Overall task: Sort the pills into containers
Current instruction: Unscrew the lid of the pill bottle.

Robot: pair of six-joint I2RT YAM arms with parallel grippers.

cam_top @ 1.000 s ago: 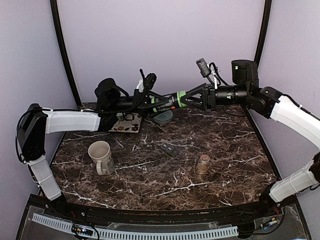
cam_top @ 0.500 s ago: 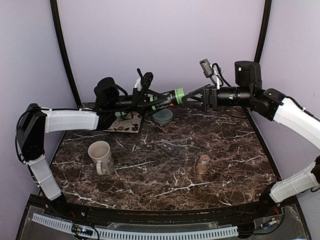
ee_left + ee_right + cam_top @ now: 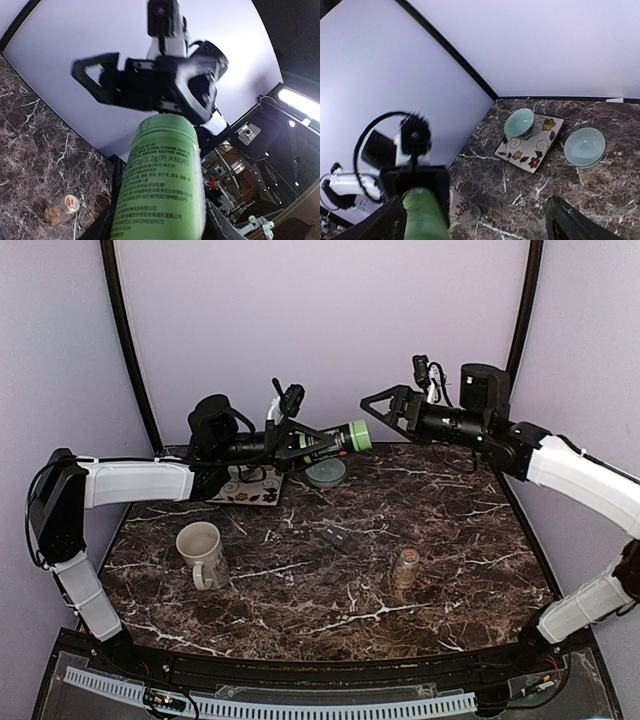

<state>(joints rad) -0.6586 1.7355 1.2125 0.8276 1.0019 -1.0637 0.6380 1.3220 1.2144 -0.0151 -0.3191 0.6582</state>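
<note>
The green pill bottle [image 3: 335, 440] is held sideways high above the round dish [image 3: 325, 476], squeezed by the left claw [image 3: 306, 444]. The right claw [image 3: 374, 413], up to the right of the dish, is spread wide, empty. The cap [image 3: 361, 433] likely must be twisted off next.

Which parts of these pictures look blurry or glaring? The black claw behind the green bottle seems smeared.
Left wrist view: the right gripper is blurred while the bottle label reads sharp; a lamp glares at the right edge. Right wrist view: the bottle is soft, the bowls crisp. Top view: evenly lit, sharp.
</note>
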